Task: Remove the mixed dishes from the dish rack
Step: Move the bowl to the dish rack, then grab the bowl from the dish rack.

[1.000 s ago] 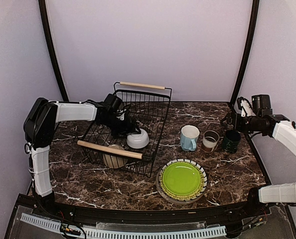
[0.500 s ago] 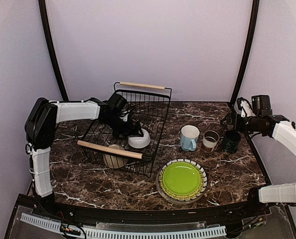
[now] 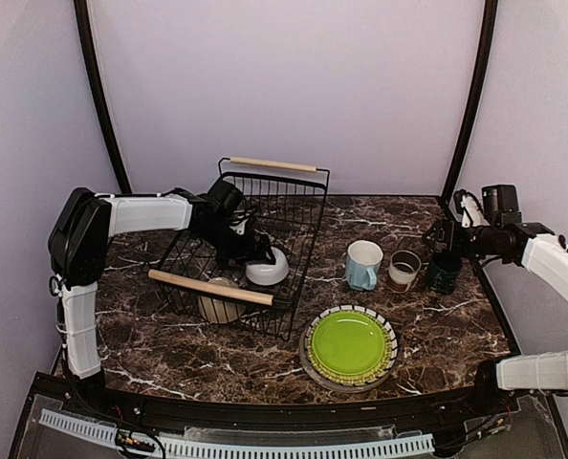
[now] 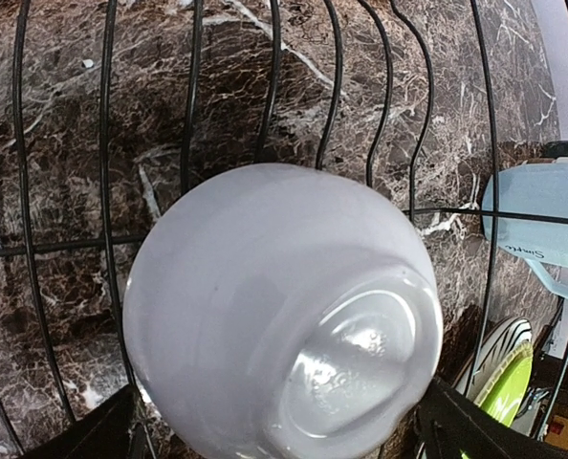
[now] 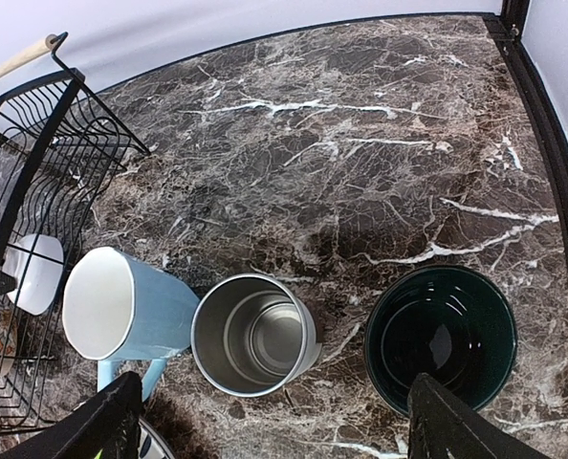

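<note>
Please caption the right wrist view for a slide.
Light blue mug, grey cup, dark green mug lined up on marble table.

The dark marble table top (image 3: 217, 359) has open ground at near left, in front of the large black wire dish rack (image 3: 286, 218), and at far right behind the cups. Rack entry is from above only. Wire walls close every side, and the near light wooden bar handle (image 3: 210, 287) crosses above the cream bowl (image 3: 217, 308). The tilted white bowl (image 4: 284, 316) fills the span of the left gripper (image 4: 279, 426). The light blue mug (image 5: 131, 306) and brown-white cup (image 5: 255, 335) stand just beside each other, with a wider gap to the dark green mug (image 5: 442, 339). The stacked lime-green plates (image 3: 350, 346) occupy near centre-right.
</note>
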`<state>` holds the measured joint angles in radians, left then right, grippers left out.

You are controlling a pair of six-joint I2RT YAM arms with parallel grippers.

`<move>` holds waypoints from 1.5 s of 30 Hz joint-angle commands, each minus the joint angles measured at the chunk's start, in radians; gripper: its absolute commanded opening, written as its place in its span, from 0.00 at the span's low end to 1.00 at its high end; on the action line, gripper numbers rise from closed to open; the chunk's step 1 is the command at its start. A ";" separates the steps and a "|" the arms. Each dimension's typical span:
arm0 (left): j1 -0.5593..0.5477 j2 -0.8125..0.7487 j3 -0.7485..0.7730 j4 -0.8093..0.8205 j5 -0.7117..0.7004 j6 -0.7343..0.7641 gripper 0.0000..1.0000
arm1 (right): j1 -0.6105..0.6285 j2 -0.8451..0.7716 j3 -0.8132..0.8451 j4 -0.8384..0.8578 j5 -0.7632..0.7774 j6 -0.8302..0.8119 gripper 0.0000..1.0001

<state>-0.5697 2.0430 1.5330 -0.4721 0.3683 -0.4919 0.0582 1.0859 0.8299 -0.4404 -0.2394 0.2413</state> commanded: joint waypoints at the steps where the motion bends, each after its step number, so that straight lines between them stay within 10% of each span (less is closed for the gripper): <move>1: -0.014 0.005 0.007 -0.032 -0.004 0.013 0.99 | 0.000 -0.018 -0.014 0.034 -0.006 0.007 0.93; 15: -0.008 -0.144 -0.105 0.177 0.042 -0.020 0.99 | -0.001 -0.026 -0.017 0.031 -0.005 0.007 0.94; 45: 0.026 0.042 -0.005 0.064 0.061 -0.183 0.98 | 0.000 -0.031 -0.035 0.060 -0.026 0.023 0.94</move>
<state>-0.5369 2.0624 1.5162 -0.4072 0.4133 -0.6495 0.0582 1.0679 0.8070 -0.4107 -0.2512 0.2497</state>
